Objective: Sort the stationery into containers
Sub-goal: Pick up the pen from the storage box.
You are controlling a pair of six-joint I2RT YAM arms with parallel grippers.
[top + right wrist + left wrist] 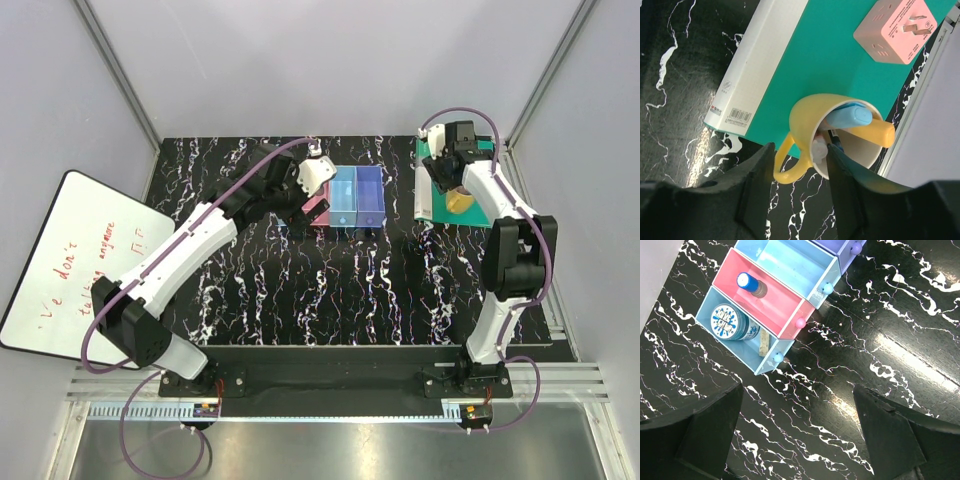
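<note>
Four bins stand in a row. The light blue bin [771, 362] holds the round blue disc [729, 322] and a small pale piece [763, 344]. The pink bin [790, 322] holds the blue cylinder with pale top [751, 284]. The blue bin [826, 275] and the purple bin [842, 252] show nothing inside. My left gripper [797, 435] is open and empty above the table, just short of the bins [345, 195]. My right gripper [800, 165] is open over the yellow mug [810, 112], which holds the orange-yellow stick [876, 133], a blue marker [852, 116] and a white-capped item [819, 149].
The mug stands on the green book [840, 55] at the back right, beside the pink cube [895, 30]. A whiteboard [70, 260] leans off the table's left side. Enclosure walls close in the back and both sides.
</note>
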